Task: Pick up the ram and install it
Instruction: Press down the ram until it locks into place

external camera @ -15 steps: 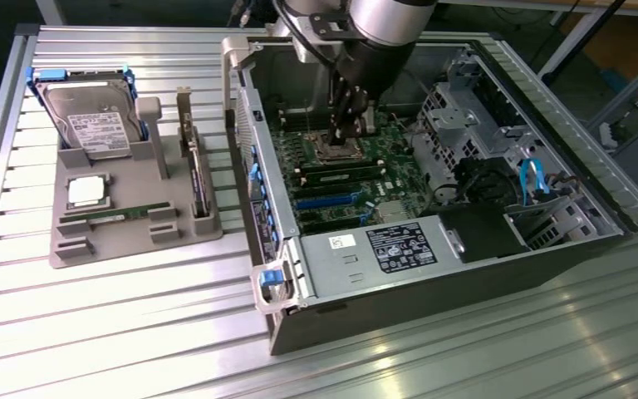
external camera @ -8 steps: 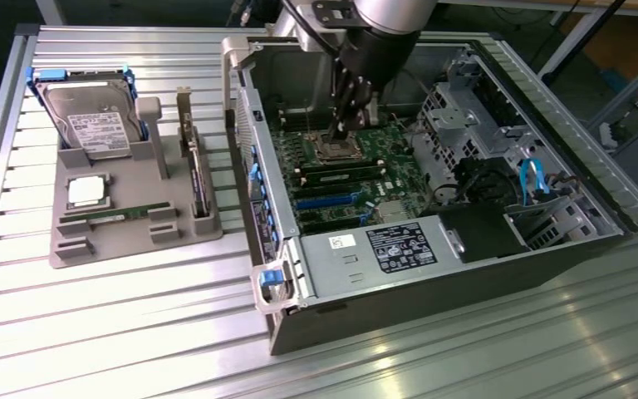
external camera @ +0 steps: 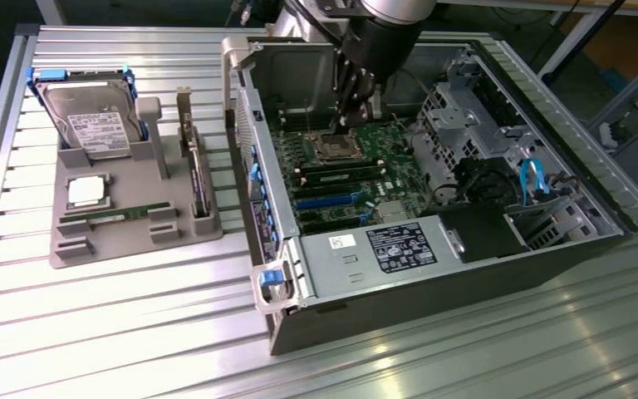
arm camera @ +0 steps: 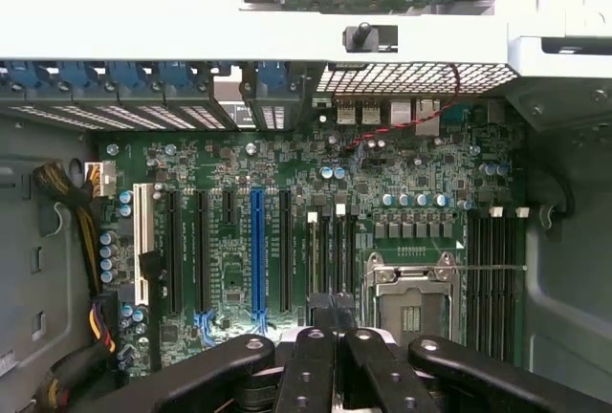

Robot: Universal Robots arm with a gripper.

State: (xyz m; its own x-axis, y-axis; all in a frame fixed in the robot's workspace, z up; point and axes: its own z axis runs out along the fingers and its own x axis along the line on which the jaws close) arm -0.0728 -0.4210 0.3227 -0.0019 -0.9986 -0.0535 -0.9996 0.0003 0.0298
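Pincer (arm camera: 335,322), shut, hides memory slots (arm camera: 330,250) partly.

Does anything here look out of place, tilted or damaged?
Nothing stands out. The ram lies flat in its tray slot, not yet picked. The hard drive and CPU sit in their places. The shut gripper hangs over the motherboard.

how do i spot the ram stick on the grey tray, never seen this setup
Start at the grey tray on the exterior view's left, beside the open computer case. Below the hard drive and the square silver-topped cpu, the ram lies flat: the only long, thin green strip there.
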